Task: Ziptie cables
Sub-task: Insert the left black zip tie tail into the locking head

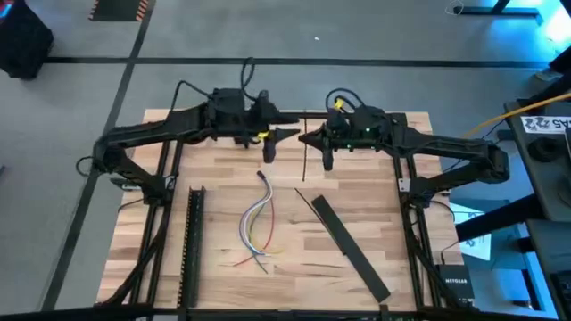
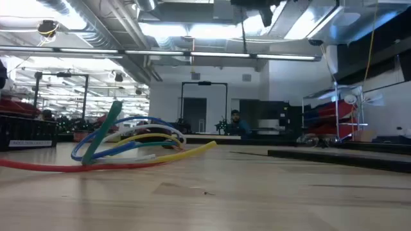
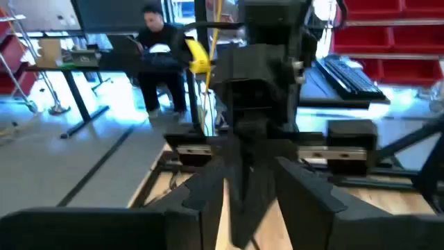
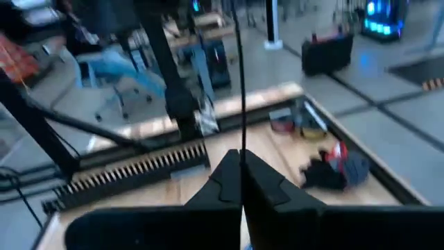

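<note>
Cables [image 1: 258, 225] lie loose mid-desk [image 1: 375, 192], nearer the front edge, well apart from both tools raised over the far side. Left tool [image 1: 287, 135] and right tool [image 1: 308, 138] face each other, tips near. Which wire ends cross is hard to make out from overhead; the low view shows the bundle in a low arc. Right tool is pinched on 1 thin zip tie [image 1: 304, 147], which sticks out both ways from the tips. Left tool's fingers [image 3: 201, 191] stand apart, holding nothing.

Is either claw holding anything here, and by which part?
The right claw is shut on a thin dark zip-tie strip, gripping it near the middle. The left claw is open, holding nothing.
</note>
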